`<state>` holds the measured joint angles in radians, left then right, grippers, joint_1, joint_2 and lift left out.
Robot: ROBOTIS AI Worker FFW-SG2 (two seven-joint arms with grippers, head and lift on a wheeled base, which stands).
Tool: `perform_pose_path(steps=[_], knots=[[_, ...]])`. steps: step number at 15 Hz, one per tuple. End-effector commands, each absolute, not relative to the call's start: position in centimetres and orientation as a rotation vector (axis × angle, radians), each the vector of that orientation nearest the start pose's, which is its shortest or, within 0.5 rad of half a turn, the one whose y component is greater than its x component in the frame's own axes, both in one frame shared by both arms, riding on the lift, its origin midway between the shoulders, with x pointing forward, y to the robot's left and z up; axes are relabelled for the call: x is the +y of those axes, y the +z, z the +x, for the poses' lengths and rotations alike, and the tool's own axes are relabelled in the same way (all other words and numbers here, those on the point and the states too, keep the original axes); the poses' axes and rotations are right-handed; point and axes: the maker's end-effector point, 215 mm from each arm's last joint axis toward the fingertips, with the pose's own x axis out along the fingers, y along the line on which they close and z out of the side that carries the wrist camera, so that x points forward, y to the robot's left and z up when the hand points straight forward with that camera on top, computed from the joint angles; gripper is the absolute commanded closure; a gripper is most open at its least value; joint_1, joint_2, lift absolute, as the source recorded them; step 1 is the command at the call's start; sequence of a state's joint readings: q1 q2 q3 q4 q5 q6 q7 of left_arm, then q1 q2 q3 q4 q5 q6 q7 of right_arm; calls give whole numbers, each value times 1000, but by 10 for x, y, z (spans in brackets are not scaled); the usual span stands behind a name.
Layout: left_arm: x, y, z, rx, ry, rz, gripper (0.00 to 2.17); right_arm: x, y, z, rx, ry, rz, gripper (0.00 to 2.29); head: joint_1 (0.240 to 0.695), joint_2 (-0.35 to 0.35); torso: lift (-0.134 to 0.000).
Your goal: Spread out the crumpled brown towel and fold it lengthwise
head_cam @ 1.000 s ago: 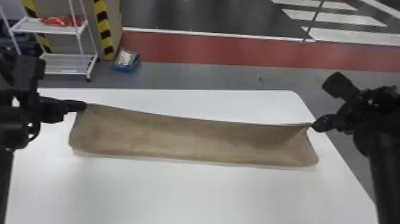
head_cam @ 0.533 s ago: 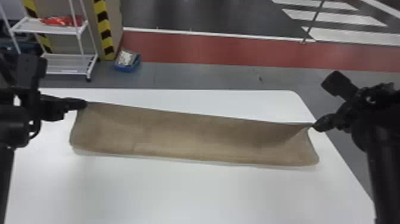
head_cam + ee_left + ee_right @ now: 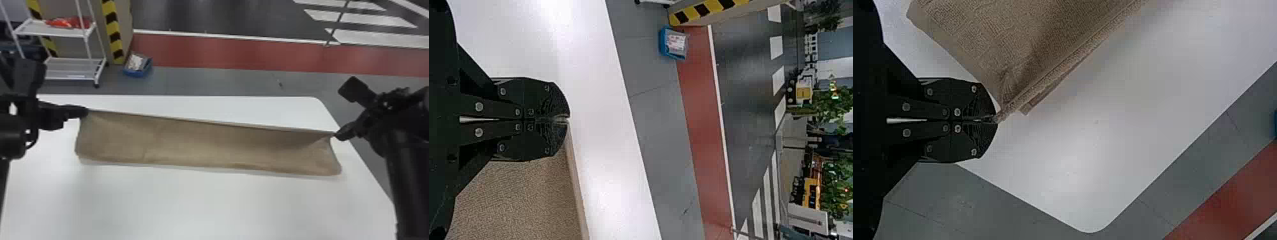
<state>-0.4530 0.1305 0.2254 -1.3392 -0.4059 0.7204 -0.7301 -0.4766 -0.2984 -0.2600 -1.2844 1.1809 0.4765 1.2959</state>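
The brown towel stretches as a long narrow strip across the white table, its far edge running between both grippers. My left gripper is at its far left corner, my right gripper at its far right corner. In the left wrist view, my left gripper is shut on the corner of the towel. My right gripper pinches the other corner of the towel in the right wrist view, with creases fanning from the fingertips.
The white table extends in front of the towel, and a strip of it lies behind. On the floor beyond stand a white shelf and a blue bin. The table's right edge runs beneath the right arm.
The towel's far edge looks slightly tauter between the grippers than a second ago. Both grippers have stayed nearly where they were, still holding the corners.
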Motion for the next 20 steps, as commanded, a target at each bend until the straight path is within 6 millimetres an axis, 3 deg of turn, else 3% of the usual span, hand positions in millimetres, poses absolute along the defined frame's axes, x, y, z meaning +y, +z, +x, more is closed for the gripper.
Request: perform_pose_path(steps=[1,3,5,7,13,14,15,16,20], knots=[[338,-388,652,592,-266,117,1652,-482,-389,573,1028,363,-721,1416,695,-134,-124],[337,-390,652,594,-269,118,1652,-477,-393,576,1035,357,-744,1325,695,-130,-124],[335,-391,651,597,-274,119,1652,-481,-400,575,1038,298,-728,134,695,-126,-124],[334,-392,650,599,-278,119,1652,-478,-404,574,1037,290,-724,19,695,-128,-124],[332,-400,644,609,-285,118,1642,-482,-401,556,998,258,-723,36,695,-135,-124],[330,-402,643,606,-293,120,1271,-479,-396,551,974,265,-711,36,695,-135,-124],[331,-407,638,611,-293,118,542,-478,-393,547,964,270,-711,36,695,-134,-124],[331,-410,636,617,-292,125,36,-479,-384,544,945,270,-711,39,695,-134,-124],[335,-409,637,618,-277,141,16,-488,-373,533,918,262,-684,39,695,-137,-124]])
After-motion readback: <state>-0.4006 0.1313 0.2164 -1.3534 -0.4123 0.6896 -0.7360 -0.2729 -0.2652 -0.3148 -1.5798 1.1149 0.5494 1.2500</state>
